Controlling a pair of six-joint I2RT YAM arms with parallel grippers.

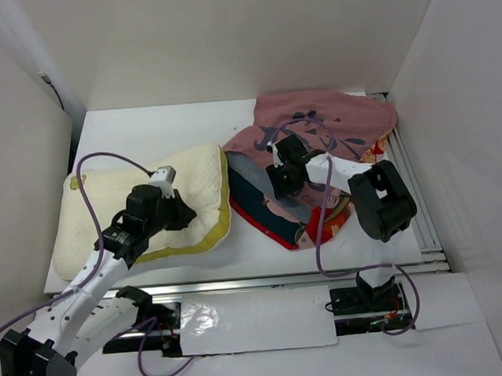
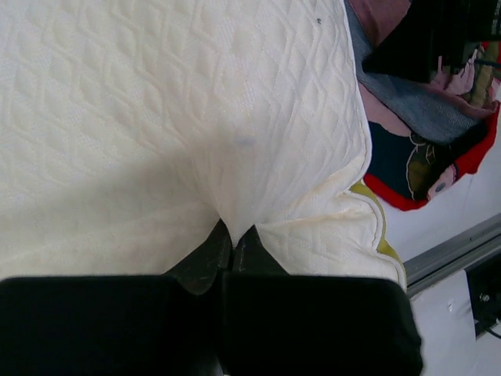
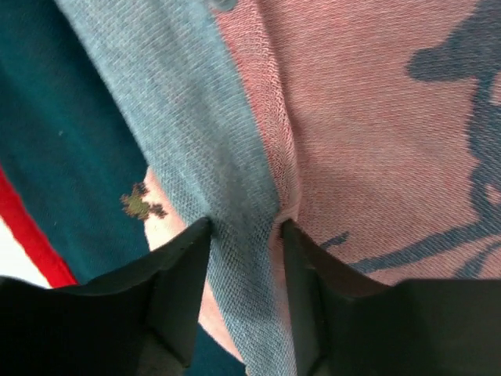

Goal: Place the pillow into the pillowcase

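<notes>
The cream-white pillow [image 1: 98, 201] lies flat on the left half of the table, its yellowish edge toward the pillowcase. My left gripper [image 1: 178, 214] is shut on a pinch of the pillow's quilted cover near its right end; in the left wrist view the gripper [image 2: 233, 235] has the pillow [image 2: 196, 102] puckering into the closed tips. The pillowcase [image 1: 332, 123] lies crumpled at the right, dull pink side up, with its red printed side at the front. My right gripper [image 1: 279, 178] is at its left edge. In the right wrist view the gripper [image 3: 245, 227] straddles a grey-blue hem fold of the pillowcase [image 3: 368, 102].
White walls enclose the table on the left, back and right. A metal rail [image 1: 282, 280] runs along the table's front edge and another [image 1: 415, 195] along its right side. The pillowcase's red edge [image 2: 415, 157] lies just right of the pillow.
</notes>
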